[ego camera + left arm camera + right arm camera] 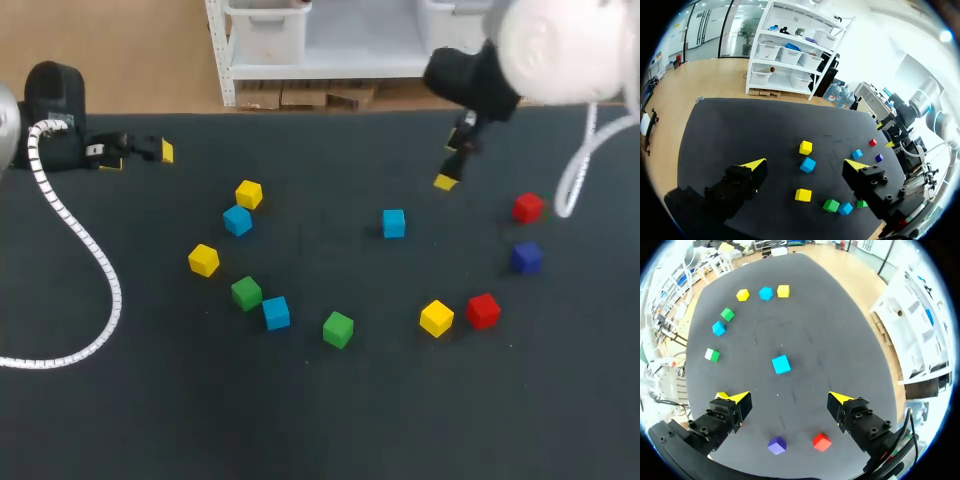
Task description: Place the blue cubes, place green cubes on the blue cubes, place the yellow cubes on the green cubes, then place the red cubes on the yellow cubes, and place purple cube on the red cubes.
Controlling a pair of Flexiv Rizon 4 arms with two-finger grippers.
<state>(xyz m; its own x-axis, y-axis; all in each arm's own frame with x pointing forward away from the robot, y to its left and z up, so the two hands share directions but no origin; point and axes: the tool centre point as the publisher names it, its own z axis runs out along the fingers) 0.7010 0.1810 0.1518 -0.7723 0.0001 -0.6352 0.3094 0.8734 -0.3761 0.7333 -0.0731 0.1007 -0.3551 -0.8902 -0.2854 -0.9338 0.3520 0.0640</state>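
**Cubes lie unstacked as one open gripper waits and another moves over the table.** Eleven cubes are seen scattered singly across the black table (320,430). None is stacked, so the task is judged to stand at its first step, the setting out of the blue cubes.

The right gripper (452,165) is moving over the far right part of the table. Its yellow-tipped fingers are spread wide and nothing is gripped between them. The central blue cube (393,223) rests alone on the cloth, in from the gripper toward the table's middle and the robot's side. In the right wrist view it is shown straight ahead of the fingers, roughly in line with the gap between them. Its faces are turned a little askew to the line across the fingertips, so a small turn of the wrist may be called for before any closing.

A red cube (527,207) and the purple cube (526,257) lie on the gripper's other side, toward the right edge.

The left gripper (138,152) is likewise spread and empty, and is parked at the table's far left edge. The other two blue cubes are nearer to it. The upper blue cube (237,220) lies just beside a yellow cube (248,194). The lower blue cube (276,312) sits close against a green cube (246,293).

The central blue cube is judged the right arm's nearest piece of that colour.
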